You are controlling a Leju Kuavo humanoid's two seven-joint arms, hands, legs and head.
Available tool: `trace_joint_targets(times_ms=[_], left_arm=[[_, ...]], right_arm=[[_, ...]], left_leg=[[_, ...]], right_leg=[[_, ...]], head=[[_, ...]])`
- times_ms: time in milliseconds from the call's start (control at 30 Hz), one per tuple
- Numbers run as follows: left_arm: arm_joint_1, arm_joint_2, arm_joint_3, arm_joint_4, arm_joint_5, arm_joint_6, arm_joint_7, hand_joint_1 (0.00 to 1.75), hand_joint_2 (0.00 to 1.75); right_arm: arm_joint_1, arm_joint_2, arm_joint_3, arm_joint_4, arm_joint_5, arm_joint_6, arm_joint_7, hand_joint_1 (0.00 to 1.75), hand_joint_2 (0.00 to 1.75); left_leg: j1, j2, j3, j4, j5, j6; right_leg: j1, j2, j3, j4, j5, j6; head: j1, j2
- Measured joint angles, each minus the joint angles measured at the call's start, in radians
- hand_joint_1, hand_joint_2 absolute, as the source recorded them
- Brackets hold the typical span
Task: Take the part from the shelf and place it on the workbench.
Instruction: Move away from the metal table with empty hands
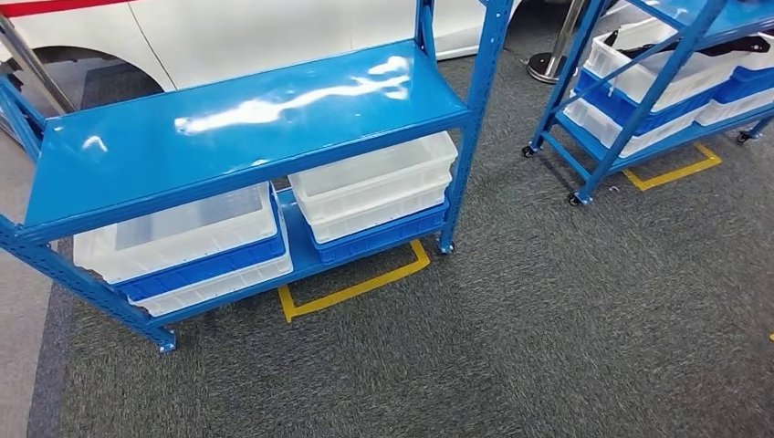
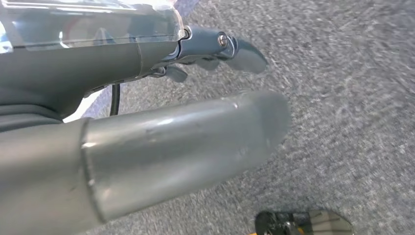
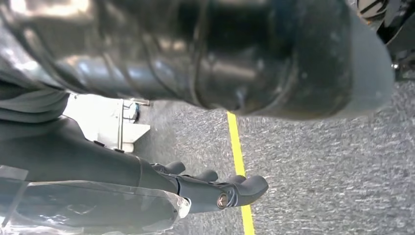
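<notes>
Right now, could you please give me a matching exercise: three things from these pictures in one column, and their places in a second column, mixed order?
Things:
1. near blue shelf
2. white bins
3. yellow floor tape

Places:
A. on the lower level, under the shelf top
B. on the grey carpet, at the shelf's foot
C. standing in front of the white car

Pairs: 1-C, 2-A, 3-B

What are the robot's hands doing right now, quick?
Left hand: open, fingers straight, holding nothing, above the carpet.
Right hand: open, fingers apart, holding nothing.
</notes>
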State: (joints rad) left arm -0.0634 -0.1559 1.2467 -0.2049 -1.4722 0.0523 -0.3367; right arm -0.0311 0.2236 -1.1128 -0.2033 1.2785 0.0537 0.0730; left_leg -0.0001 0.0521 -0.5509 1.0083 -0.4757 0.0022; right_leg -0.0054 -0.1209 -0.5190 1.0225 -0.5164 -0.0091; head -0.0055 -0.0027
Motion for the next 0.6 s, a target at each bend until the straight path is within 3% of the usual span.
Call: trace_joint_targets(times_ms=[33, 100, 167, 200, 233, 267, 300, 367, 400, 467, 533, 600], left_arm=[[0.001, 0.0, 0.0, 0.0, 0.0, 0.0, 0.001, 0.0, 0.0], [0.002, -0.001, 0.0, 0.0, 0.0, 0.001, 0.001, 0.0, 0.0], [0.0, -0.002, 0.0, 0.0, 0.0, 0.001, -0.004, 0.0, 0.0], [-0.001, -0.002, 0.0, 0.0, 0.0, 0.002, -0.007, 0.0, 0.0], [-0.001, -0.002, 0.0, 0.0, -0.001, 0.002, -0.012, 0.0, 0.0], [0.0, -0.002, 0.0, 0.0, -0.001, 0.002, -0.015, 0.0, 0.0], [0.001, -0.003, 0.0, 0.0, -0.001, 0.002, -0.016, 0.0, 0.0], [0.001, -0.006, 0.0, 0.0, 0.0, 0.002, -0.017, 0.0, 0.0], [0.0, -0.008, 0.0, 0.0, 0.001, 0.002, -0.018, 0.0, 0.0], [0.0, -0.011, 0.0, 0.0, 0.002, 0.002, -0.019, 0.0, 0.0], [0.002, -0.011, 0.0, 0.0, 0.005, 0.002, -0.019, 0.0, 0.0], [0.004, -0.011, 0.001, 0.0, 0.009, 0.001, -0.019, 0.0, 0.0]], right_arm=[[-0.002, 0.0, 0.0, 0.0, 0.001, 0.0, 0.0, 0.0, 0.0], [-0.002, 0.0, 0.0, 0.0, 0.004, 0.0, 0.0, 0.0, 0.0], [0.0, -0.001, 0.0, 0.0, 0.007, 0.0, 0.0, 0.0, 0.0], [0.001, -0.001, 0.0, 0.0, 0.008, -0.001, 0.0, 0.0, 0.0], [0.001, -0.001, 0.0, 0.0, 0.008, -0.002, 0.0, 0.0, 0.0], [0.002, -0.002, 0.0, 0.0, 0.008, -0.003, 0.0, 0.0, 0.0], [0.002, -0.002, -0.001, 0.0, 0.008, -0.003, 0.0, 0.0, 0.0], [0.004, -0.002, -0.001, 0.0, 0.008, -0.004, 0.001, 0.0, 0.0], [0.004, -0.002, -0.001, 0.0, 0.008, -0.004, 0.0, 0.0, 0.0], [0.003, -0.003, -0.001, 0.0, 0.008, -0.004, 0.0, 0.0, 0.0], [-0.001, -0.003, -0.001, 0.0, 0.008, -0.004, 0.0, 0.0, 0.0], [-0.001, -0.003, -0.002, 0.0, 0.01, -0.005, 0.001, 0.0, 0.0]], left_leg=[[0.003, -0.01, 0.003, -0.005, 0.004, 0.006], [0.009, -0.031, 0.009, -0.016, 0.012, 0.019], [0.011, -0.051, 0.008, -0.02, 0.018, 0.027], [0.01, -0.063, 0.006, -0.019, 0.02, 0.029], [0.009, -0.076, 0.005, -0.019, 0.02, 0.03], [0.009, -0.09, 0.005, -0.017, 0.02, 0.03], [0.009, -0.106, 0.005, -0.015, 0.02, 0.029], [0.008, -0.134, 0.005, -0.01, 0.019, 0.026], [0.008, -0.146, 0.002, -0.006, 0.018, 0.022], [0.009, -0.167, -0.006, -0.003, 0.018, 0.01], [0.012, -0.182, -0.013, -0.003, 0.02, -0.004], [0.01, -0.146, -0.03, 0.031, -0.004, -0.014]], right_leg=[[-0.001, -0.002, 0.003, -0.001, -0.002, 0.006], [-0.003, 0.034, -0.007, 0.037, -0.034, 0.015], [-0.007, 0.092, -0.061, 0.152, -0.099, 0.02], [-0.008, 0.106, -0.094, 0.218, -0.125, 0.021], [-0.008, 0.112, -0.118, 0.261, -0.133, 0.021], [-0.008, 0.116, -0.126, 0.268, -0.119, 0.02], [-0.008, 0.12, -0.115, 0.236, -0.086, 0.018], [-0.009, 0.158, -0.062, 0.106, -0.01, 0.01], [-0.009, 0.18, -0.041, 0.052, 0.012, 0.007], [-0.008, 0.204, -0.027, 0.01, 0.019, 0.004], [-0.009, 0.181, -0.024, 0.003, 0.022, -0.002], [-0.014, 0.154, -0.02, -0.009, 0.027, -0.015]], head=[[0.0, 0.0], [0.001, 0.0], [0.002, 0.0], [0.002, 0.0], [0.002, 0.0], [0.002, 0.0], [0.002, 0.0], [0.002, 0.0], [0.002, 0.0], [0.001, 0.0], [0.002, 0.0], [0.0, 0.0]])
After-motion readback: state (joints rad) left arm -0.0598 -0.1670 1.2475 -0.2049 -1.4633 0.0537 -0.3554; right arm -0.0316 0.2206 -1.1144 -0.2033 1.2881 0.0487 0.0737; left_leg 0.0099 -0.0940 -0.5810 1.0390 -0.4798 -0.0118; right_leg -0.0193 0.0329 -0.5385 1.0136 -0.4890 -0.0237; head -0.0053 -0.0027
